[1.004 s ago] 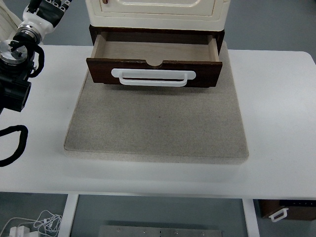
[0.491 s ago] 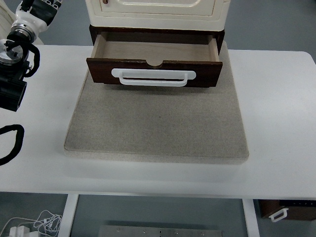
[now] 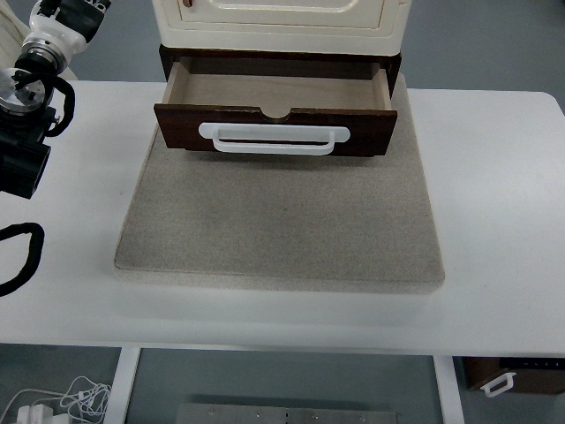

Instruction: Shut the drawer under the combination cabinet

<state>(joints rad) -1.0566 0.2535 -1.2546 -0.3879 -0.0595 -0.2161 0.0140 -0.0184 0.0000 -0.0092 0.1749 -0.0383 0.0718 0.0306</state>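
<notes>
One arm in view: the left arm (image 3: 26, 132) enters at the left edge, raised over the worktop's (image 3: 494, 203) far left corner. Left hand (image 3: 66, 18) is cut off by the top edge; whether its fingers are spread or curled cannot be told. It touches nothing visible. Drawer (image 3: 275, 124) stands pulled out beneath the cream cabinet (image 3: 282, 22), interior bare, white handle (image 3: 274, 139) facing the near edge. Cabinet sits at the far end of a grey mat (image 3: 282, 230). Hand well apart from drawer.
</notes>
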